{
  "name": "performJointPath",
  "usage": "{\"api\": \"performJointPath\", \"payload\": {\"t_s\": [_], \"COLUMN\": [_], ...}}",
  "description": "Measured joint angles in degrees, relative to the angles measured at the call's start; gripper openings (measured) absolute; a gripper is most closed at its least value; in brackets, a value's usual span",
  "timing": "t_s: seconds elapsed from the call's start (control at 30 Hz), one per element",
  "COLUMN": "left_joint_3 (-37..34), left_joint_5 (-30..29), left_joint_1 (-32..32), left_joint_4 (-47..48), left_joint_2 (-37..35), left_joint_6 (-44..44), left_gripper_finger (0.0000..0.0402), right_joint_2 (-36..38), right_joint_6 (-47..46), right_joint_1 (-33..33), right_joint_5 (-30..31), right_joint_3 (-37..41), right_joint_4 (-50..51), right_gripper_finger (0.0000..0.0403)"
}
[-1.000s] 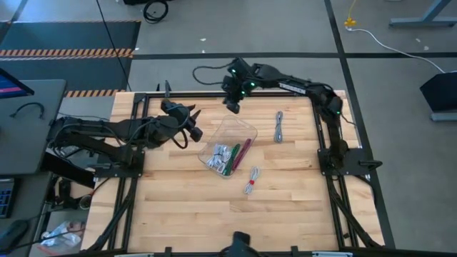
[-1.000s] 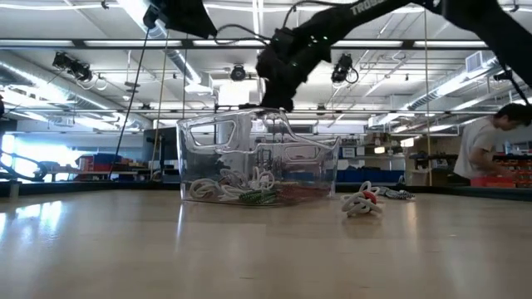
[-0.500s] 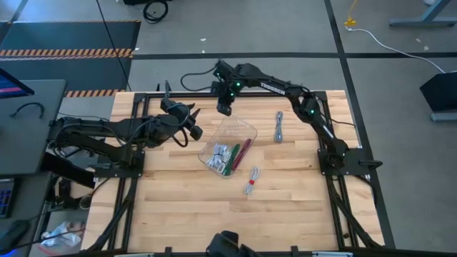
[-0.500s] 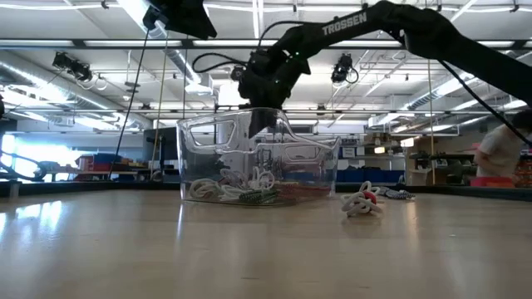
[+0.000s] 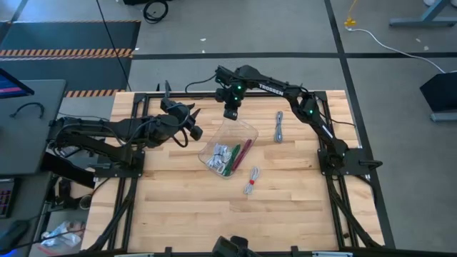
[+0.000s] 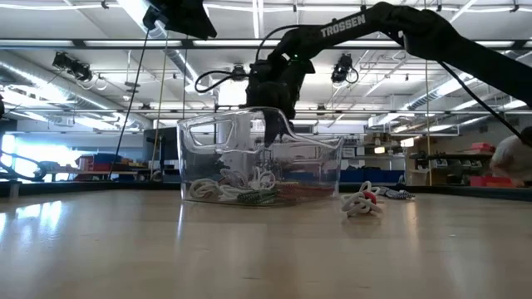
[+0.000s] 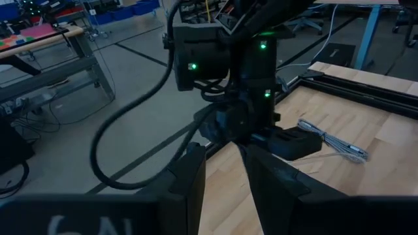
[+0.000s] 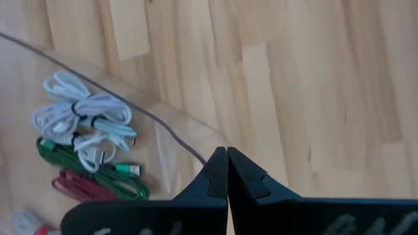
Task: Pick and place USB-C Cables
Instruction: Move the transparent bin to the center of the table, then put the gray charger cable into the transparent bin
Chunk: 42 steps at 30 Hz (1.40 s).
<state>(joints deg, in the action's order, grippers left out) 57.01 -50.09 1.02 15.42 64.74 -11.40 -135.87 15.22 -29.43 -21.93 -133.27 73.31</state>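
Note:
A clear plastic tray (image 5: 244,133) stands mid-table and holds several coiled USB-C cables (image 5: 223,155), white, green and dark red (image 8: 85,124). Two more cables lie on the bare wood: a grey one (image 5: 278,126) to the tray's right and a grey one with a red tie (image 5: 251,180) nearer the front. My right gripper (image 5: 230,114) is shut and points steeply down at the tray's far rim (image 8: 173,134). My left gripper (image 5: 194,130) hangs open and empty above the table, left of the tray. My right gripper's shut fingertips (image 8: 219,160) stand right at the far rim of the tray, coming from above. Whether they touch the rim, I cannot tell.
Black frame rails (image 5: 143,96) run along the table's far edge and both sides. Bare wood (image 5: 186,207) fills the near half. A person (image 6: 514,158) stands in the room beyond the table's right.
My right gripper has come down toward the tray's far rim, tipping over so that it points more steeply down. It has stayed shut. The tray and the cables lie as before.

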Motion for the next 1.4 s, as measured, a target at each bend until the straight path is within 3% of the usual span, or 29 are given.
{"api": "performJointPath", "payload": {"t_s": [0.47,0.67,0.8,0.97,1.4], "left_joint_3": [0.0,0.0,0.0,0.0,0.0], "left_joint_5": [0.0,0.0,0.0,1.0,3.9], "left_joint_1": [0.0,0.1,0.1,0.1,0.1], "left_joint_4": [0.4,0.5,0.8,0.8,1.9], "left_joint_2": [0.0,0.0,0.0,0.0,0.0], "left_joint_6": [0.0,0.0,-0.1,-1.5,-1.4], "left_gripper_finger": [0.0118,0.0118,0.0118,0.0118,0.0118], "right_joint_2": [0.1,0.1,1.4,7.0,27.7], "right_joint_6": [1.3,-0.4,-2.1,-5.4,-17.5], "right_joint_1": [0.3,0.5,0.5,-1.0,-8.0], "right_joint_5": [0.6,7.6,16.4,20.0,21.0], "right_joint_3": [0.1,0.1,0.1,0.1,5.9], "right_joint_4": [17.0,16.7,16.7,16.7,16.7], "right_gripper_finger": [0.0000,0.0000,0.0000,0.0000,0.0021]}}
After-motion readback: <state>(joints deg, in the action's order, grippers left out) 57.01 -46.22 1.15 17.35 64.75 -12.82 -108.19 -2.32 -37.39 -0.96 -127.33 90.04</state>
